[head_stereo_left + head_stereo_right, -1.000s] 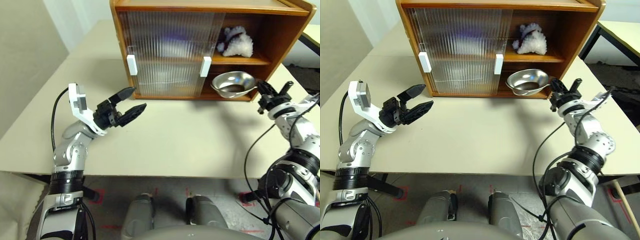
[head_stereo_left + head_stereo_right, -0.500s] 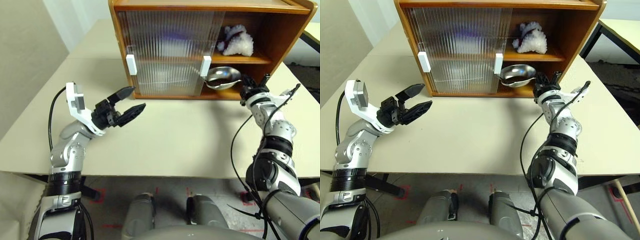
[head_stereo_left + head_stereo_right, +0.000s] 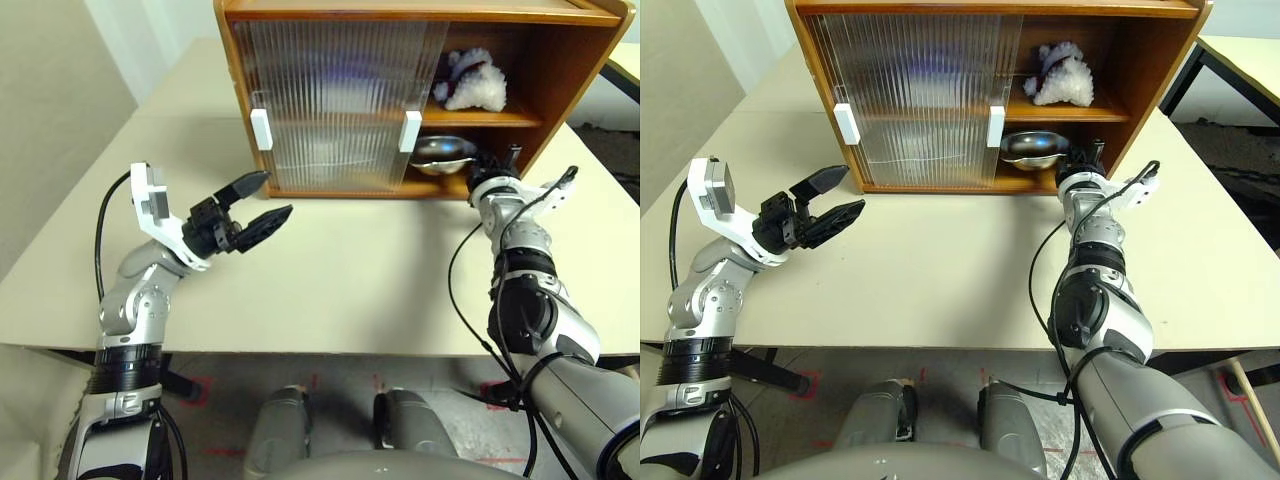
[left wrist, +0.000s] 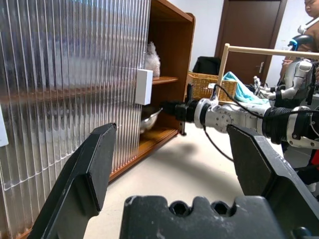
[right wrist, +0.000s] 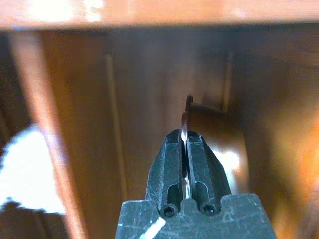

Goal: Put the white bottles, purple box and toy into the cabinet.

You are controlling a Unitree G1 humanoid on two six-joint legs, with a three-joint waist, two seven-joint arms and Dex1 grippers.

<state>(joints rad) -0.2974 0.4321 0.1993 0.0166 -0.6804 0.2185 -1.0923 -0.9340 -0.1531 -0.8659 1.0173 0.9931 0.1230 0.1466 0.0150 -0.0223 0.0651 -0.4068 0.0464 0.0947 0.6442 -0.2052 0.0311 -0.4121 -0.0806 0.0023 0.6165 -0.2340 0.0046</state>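
A beige table (image 3: 330,270) is carrying the cabinet (image 3: 560,60) at its far edge. My right gripper (image 3: 1077,172) is reaching level into the lower shelf, fingers pinched on the rim of a metal bowl (image 3: 1028,147). My left gripper (image 3: 262,201) is hovering over the table before the ribbed doors (image 3: 330,100), jaws spread wide, gripping nothing. The toy (image 3: 470,82) is sitting on the upper shelf.

Left arm bent, raised over table; left gripper (image 3: 262,201) jaws spread wide, empty, aimed forward-right. Right arm stretched forward, wrist about level; right gripper (image 3: 1076,166) fingers (image 5: 172,167) pinched tight (thin metal rim clamped between them).
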